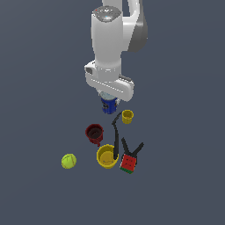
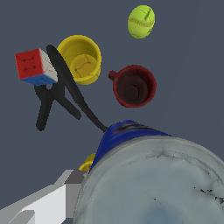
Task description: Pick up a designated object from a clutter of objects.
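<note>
The designated object, a small blue can (image 1: 108,106), sits directly under the white hand, and my gripper (image 1: 108,102) is shut on it. In the wrist view the can's blue wall (image 2: 122,140) and silver-grey lid (image 2: 153,183) loom very close and fill the frame's lower part. One pale finger (image 2: 48,203) shows beside the can; the other is hidden. The can looks raised above the clutter of objects, which lies spread on the dark floor beyond it.
A dark red mug (image 1: 94,132), a yellow bowl (image 1: 106,157), a small yellow cup (image 1: 127,116), a yellow-green ball (image 1: 68,161), a red cube (image 1: 128,163) and long black tools (image 1: 116,136) lie below the hand. One tool lies beside the bowl.
</note>
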Tool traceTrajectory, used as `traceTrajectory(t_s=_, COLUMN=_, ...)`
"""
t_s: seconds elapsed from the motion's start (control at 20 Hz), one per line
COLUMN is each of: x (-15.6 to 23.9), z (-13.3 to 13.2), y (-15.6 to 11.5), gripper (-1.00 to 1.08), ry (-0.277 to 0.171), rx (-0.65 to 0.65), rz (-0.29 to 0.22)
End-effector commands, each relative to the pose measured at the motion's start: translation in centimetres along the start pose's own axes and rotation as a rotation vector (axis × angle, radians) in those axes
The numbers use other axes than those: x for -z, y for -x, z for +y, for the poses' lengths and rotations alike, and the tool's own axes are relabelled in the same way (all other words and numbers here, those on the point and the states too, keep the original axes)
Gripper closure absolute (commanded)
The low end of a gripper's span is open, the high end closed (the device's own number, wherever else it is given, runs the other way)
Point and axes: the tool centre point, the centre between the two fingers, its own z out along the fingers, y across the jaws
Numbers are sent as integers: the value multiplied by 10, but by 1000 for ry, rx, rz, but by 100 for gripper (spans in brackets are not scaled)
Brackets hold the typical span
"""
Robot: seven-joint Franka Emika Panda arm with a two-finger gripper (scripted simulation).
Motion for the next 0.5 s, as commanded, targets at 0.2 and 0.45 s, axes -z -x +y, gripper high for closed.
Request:
traceTrajectory(t_s=0.2, x=54, z=-47, y=44, gripper=108, ry=0, rx=-1, rz=4)
traceTrajectory(t_s=0.45, x=93, z=-83, y=76, gripper=108, ry=-2, rx=0, rz=3)
